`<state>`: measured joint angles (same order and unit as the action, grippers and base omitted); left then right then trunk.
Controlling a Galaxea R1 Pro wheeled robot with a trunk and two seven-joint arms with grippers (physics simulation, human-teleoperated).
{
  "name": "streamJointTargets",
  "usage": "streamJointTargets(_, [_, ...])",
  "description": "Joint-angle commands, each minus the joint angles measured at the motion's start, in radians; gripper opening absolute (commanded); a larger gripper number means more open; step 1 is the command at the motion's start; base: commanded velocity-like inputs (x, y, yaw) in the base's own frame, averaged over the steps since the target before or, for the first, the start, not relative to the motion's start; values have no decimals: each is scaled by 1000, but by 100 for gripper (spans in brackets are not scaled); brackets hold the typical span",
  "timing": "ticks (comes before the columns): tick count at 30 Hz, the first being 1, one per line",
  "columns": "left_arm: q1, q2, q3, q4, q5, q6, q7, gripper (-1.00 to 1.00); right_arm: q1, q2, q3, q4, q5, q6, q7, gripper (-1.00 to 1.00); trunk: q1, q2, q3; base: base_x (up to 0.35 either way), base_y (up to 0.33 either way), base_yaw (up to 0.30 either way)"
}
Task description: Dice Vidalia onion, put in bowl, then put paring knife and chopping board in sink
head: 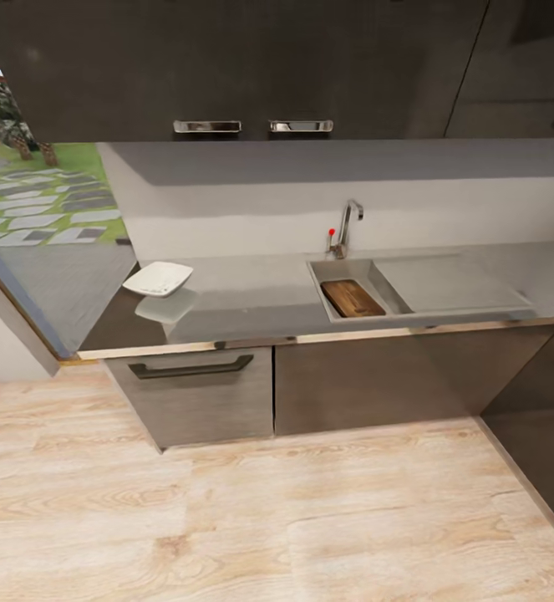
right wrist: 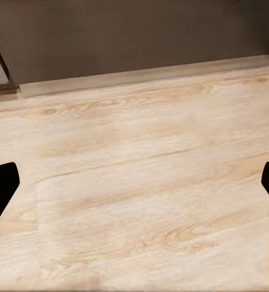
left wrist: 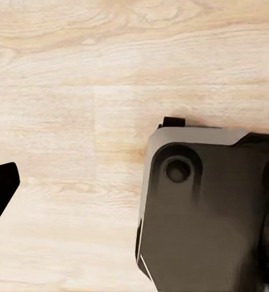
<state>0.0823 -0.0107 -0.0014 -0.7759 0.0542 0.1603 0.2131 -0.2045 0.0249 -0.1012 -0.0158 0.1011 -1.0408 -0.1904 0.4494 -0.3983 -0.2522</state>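
From the head camera, the chopping board (head: 353,298) lay inside the sink (head: 337,272) basin, below the tap (head: 344,226). The bowl (head: 158,278) sat on the countertop (head: 251,297) at nine o'clock from the sink, well apart. The right gripper (right wrist: 134,182) hung spread wide over the floor (right wrist: 146,201). I could not tell the left gripper's (left wrist: 0,191) state.

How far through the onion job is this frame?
Late stage, it seems: the chopping board already lies in the sink. The bowl sits on the countertop; its contents can't be made out, nor the knife. The right gripper is open over floor, holding nothing.
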Motion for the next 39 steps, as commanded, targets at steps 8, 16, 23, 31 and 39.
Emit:
streamJointTargets(8, [-94,-13,-3,15,-8,55,4,100,20,4,-9,-2,11,-6,-10,100,1,-2,11,0,0,0])
streamJointTargets(16, [-99,3,-5,332,-5,-338,2,100,20,1,-13,-6,9,-6,-10,100,1,-2,24,0,0,0])
streamJointTargets(23, [-99,17,-5,483,0,-503,-6,100,21,1,-11,-6,9,-6,-8,100,1,-2,35,0,0,0])
streamJointTargets(31, [-99,21,-4,514,1,-535,-7,100,21,1,-11,-6,9,-6,-7,100,1,-2,47,0,0,0])
streamJointTargets(39, [-99,20,-5,521,2,-564,-8,100,20,0,-11,-6,9,-6,-9,100,1,-2,60,0,0,0])
